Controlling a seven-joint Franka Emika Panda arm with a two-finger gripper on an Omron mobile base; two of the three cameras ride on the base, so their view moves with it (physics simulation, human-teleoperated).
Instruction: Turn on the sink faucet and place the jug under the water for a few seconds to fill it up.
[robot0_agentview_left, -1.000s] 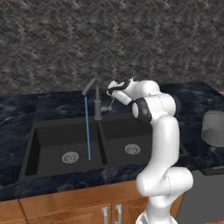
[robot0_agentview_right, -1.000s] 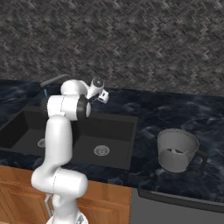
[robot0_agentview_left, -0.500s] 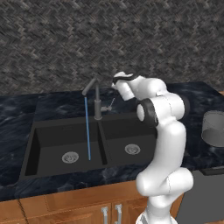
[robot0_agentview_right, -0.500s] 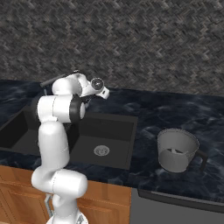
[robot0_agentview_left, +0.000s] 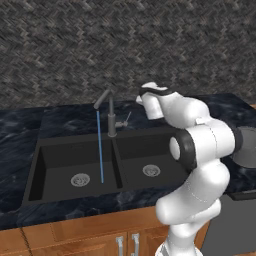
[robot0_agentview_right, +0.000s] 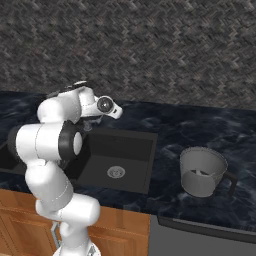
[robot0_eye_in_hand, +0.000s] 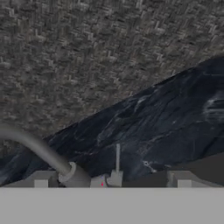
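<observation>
Water (robot0_agentview_left: 100, 150) runs in a thin blue line from the spout of the sink faucet (robot0_agentview_left: 109, 112) into the left basin of the sink (robot0_agentview_left: 60, 155), landing just beside that basin's drain. I see the faucet's small lever (robot0_eye_in_hand: 117, 158) standing up in my hand view, between the gripper's jaws, which are spread wide, holding nothing. I find the jug (robot0_agentview_right: 202, 171) upright on the dark stone counter (robot0_agentview_right: 200, 130), well to the right of the sink, apart from the arm.
</observation>
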